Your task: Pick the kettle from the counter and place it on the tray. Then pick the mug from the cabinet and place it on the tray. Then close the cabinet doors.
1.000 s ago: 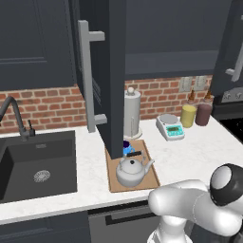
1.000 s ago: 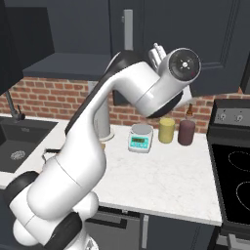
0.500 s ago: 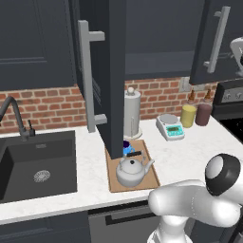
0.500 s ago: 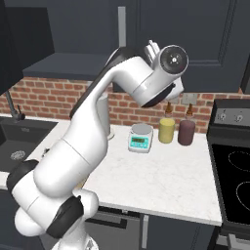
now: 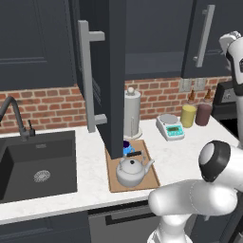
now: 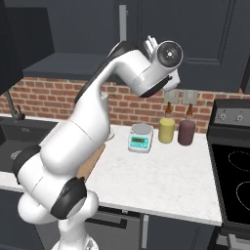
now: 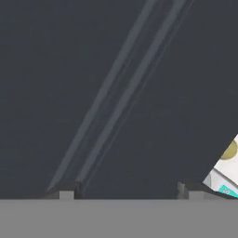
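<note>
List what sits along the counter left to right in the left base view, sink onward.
Faucet → sink → tray carrying the kettle → kitchen scale → yellow canister → maroon canister. The mug and the paper towel roll overlap the tray's span, so they are left out.

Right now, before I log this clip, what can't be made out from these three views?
- The mug, left base view: just a blue sliver, hidden behind the open cabinet door; its seat on the tray is unclear.
- The kettle and tray, right base view: covered by the arm.
- The gripper, hand view: fingertips visible near the bottom edge; contact with the dark door panel is unclear.
- The scale: display too small to read.
</note>
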